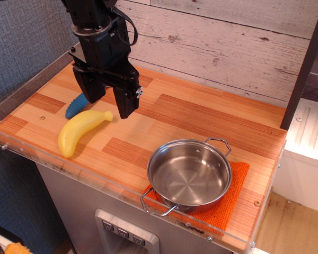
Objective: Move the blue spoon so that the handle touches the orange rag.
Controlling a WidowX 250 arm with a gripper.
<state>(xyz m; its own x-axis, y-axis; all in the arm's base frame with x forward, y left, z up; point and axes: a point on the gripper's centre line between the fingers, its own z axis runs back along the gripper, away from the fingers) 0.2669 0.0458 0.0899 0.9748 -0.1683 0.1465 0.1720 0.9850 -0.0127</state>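
The blue spoon (pixel 76 106) lies at the left of the wooden countertop; only its ribbed blue handle shows, its bowl hidden behind my gripper. My black gripper (pixel 109 103) hangs just above and to the right of it, fingers spread open and empty, the left finger (pixel 93 90) close to the handle. The orange rag (pixel 229 200) lies at the front right corner, mostly covered by the steel pan (pixel 190 174) standing on it. The spoon and the rag are far apart.
A yellow toy banana (pixel 80 130) lies just in front of the spoon. A clear plastic rim (pixel 95 177) runs along the counter's front and right edges. A whitewashed plank wall (pixel 228 47) stands behind the counter.
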